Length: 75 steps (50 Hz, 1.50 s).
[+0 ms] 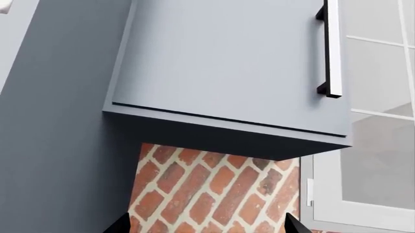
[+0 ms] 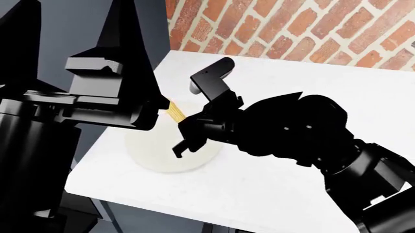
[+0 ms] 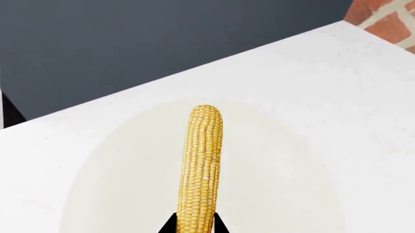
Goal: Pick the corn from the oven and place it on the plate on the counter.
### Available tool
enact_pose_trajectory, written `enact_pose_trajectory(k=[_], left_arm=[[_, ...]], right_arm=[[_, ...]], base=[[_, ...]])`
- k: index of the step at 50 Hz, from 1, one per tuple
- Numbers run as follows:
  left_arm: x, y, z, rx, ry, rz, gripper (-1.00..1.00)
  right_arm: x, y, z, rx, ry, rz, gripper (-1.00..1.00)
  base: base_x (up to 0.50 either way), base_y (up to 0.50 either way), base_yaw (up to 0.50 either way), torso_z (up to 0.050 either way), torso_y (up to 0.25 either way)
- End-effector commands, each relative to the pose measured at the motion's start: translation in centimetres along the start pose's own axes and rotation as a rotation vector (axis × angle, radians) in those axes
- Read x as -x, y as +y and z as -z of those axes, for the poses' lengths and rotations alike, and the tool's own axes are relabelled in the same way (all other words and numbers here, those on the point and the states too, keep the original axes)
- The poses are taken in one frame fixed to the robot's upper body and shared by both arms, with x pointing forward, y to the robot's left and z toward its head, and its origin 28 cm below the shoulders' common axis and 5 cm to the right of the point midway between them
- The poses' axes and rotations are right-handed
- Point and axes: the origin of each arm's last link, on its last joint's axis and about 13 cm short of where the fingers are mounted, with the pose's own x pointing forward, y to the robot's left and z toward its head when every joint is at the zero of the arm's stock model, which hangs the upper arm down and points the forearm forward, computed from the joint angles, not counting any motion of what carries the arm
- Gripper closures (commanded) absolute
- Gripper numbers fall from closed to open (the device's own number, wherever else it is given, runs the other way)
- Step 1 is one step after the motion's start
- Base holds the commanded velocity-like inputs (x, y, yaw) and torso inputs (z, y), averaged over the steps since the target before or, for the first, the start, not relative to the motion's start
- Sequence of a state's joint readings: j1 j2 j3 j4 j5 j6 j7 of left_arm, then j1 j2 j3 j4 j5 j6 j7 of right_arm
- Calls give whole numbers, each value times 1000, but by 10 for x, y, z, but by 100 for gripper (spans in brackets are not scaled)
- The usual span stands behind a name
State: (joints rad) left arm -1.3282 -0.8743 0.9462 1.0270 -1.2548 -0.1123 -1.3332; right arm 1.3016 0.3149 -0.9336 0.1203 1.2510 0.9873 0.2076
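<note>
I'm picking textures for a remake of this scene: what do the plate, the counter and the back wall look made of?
The plate looks like matte cream ceramic, plain and unglossy, though this is a render. The counter looks like smooth white stone or a stone imitation, with faint marbling. The wall looks like rough red brick laid diagonally, with pale mortar joints.

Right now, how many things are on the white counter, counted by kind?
Corn: 1, held in the right hand over the plate
Plate: 1, resting on the counter
Total: 2
</note>
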Motion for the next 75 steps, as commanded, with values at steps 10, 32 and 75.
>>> enact_pose_trajectory(k=[10,32,75], left_arm=[[0,0,1,0,0,-1,-100],[0,1,2,2,0,-4,-100],[0,0,3,8,3,-4,-100]], right_arm=[[-7,-4,-2,10,2,3,100],[-17,-7,3,7,27,0,100],[-20,-4,9,11,48,-18,100]], base=[[0,0,0,0,1],[0,0,0,0,0],[0,0,0,0,0]])
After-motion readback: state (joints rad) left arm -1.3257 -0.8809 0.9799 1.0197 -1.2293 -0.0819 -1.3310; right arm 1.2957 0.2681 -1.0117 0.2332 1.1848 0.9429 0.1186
